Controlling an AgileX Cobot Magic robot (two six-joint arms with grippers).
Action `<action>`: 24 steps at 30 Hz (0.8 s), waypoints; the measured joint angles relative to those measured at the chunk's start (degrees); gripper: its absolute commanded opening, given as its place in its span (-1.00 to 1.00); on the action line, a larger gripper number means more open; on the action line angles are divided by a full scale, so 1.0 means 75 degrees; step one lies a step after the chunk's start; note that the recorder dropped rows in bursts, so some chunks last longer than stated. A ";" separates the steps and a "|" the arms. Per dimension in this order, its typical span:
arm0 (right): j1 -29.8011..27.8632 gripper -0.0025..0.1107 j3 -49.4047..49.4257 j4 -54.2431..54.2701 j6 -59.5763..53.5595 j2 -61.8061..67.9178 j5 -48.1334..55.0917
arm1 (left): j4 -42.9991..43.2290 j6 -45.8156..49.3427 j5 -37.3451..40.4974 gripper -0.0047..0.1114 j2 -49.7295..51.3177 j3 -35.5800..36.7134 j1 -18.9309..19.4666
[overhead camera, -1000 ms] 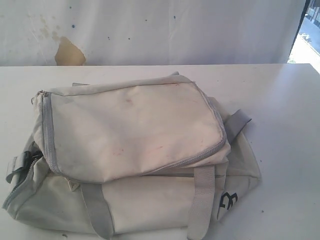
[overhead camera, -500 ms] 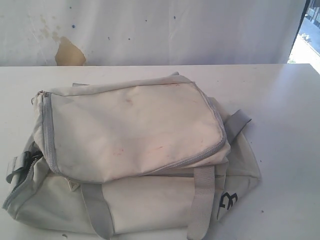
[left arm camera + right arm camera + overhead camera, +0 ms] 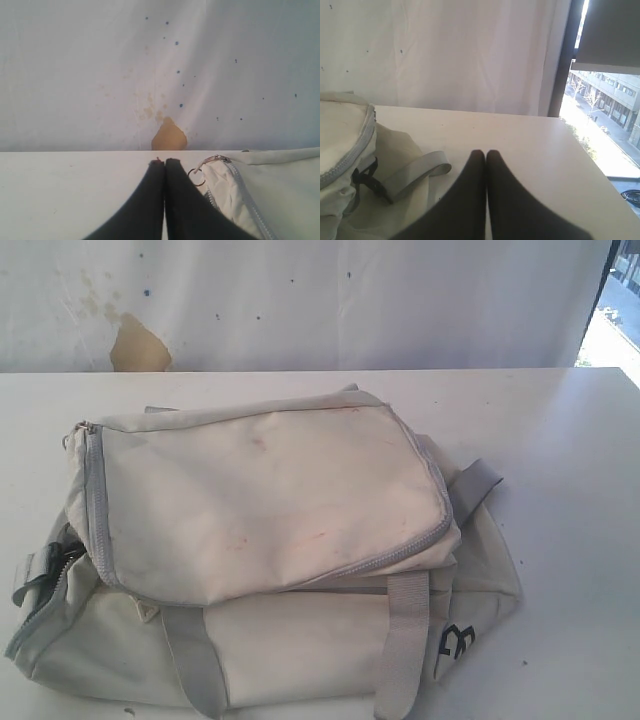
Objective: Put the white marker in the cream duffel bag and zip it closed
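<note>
My left fingers and right fingers pressed together, empty, parked flanking cream duffel bag at surface front edge. White marker nowhere visible: maybe inside, cannot tell.

Soft daylight comes from the window, blown out to white glare there, and spreads evenly, so the cream duffel bag casts only a faint shadow on the pale tabletop, all views slightly soft and grainy.
</note>
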 measured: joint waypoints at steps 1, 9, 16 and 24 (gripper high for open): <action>0.0000 -0.96 0.0000 0.0000 0.0000 0.0000 0.0000 | 0.0000 0.0000 0.0000 -0.92 0.0000 0.0000 0.0000; 0.0000 -0.96 0.0000 0.0000 0.0000 0.0000 0.0000 | 0.0000 0.0000 0.0000 -0.92 0.0000 0.0000 0.0000; 0.0000 -0.96 0.0000 0.0024 0.0000 0.0000 0.0064 | 0.0000 0.0000 0.0011 -0.92 0.0000 0.0000 0.0000; 0.0000 -0.96 0.0000 0.0330 0.0000 0.0000 0.0172 | 0.0000 0.0000 0.0011 -0.92 0.0000 0.0000 0.0000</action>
